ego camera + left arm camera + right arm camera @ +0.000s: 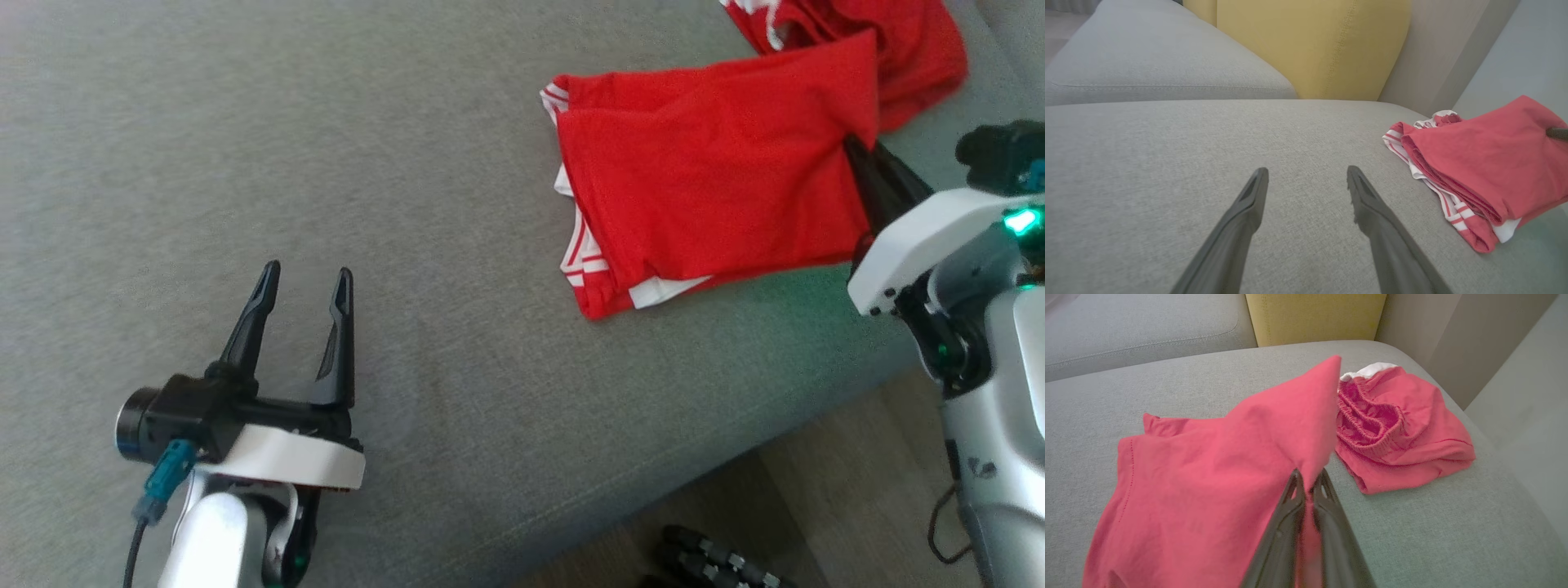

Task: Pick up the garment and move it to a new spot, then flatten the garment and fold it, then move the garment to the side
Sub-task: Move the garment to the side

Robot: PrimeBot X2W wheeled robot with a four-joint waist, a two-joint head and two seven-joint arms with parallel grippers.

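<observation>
Right jaws pinching one edge of the red garment (pixel 710 180), and that fold could easily come undone

Lower left of the head view, the left gripper (pixel 308 271) hangs over the bare sofa seat (pixel 245 122), jaws wide, fingers pointing up-frame, holding nothing. At the right edge the right gripper (pixel 1308 475) reaches in low, jaws clamped on the top layer's edge. The garment lies upper right, another red garment bunched beyond. Tug that thin pinch and I reckon the layers slide apart or the cloth slips out.
</observation>
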